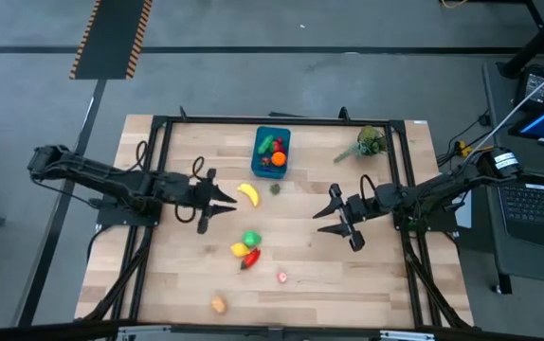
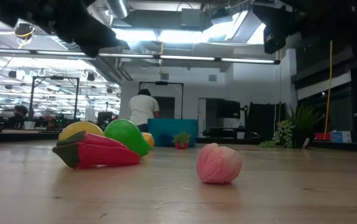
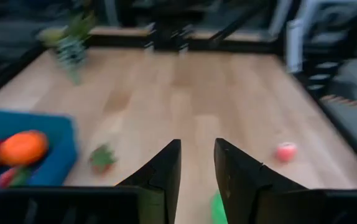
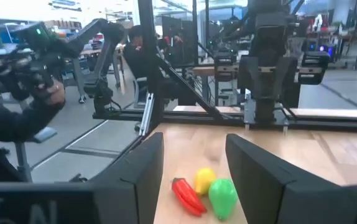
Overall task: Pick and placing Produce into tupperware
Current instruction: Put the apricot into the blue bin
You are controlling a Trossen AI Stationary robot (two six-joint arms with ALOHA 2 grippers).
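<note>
The teal tub (image 1: 272, 140) stands toward the table's far edge, and an orange toy (image 1: 278, 160), a green one and red ones lie in it. On the wood lie a banana (image 1: 248, 194), a small red toy with a green top (image 1: 275, 188), a green toy (image 1: 251, 238), a yellow one (image 1: 239, 249), a red pepper (image 1: 250, 259), a pink fruit (image 1: 282, 278) and an orange-coloured piece (image 1: 218, 304). My left gripper (image 1: 223, 201) hovers open just left of the banana. My right gripper (image 1: 333, 213) hovers open to the right, with the pepper cluster (image 4: 204, 190) ahead of it.
A leafy plant sprig (image 1: 368, 143) lies near the far right corner. A black metal frame (image 1: 281, 120) runs around the table's edges. Bare wood lies between the two grippers and along the near right side. A person (image 2: 143, 109) stands in the room beyond the table.
</note>
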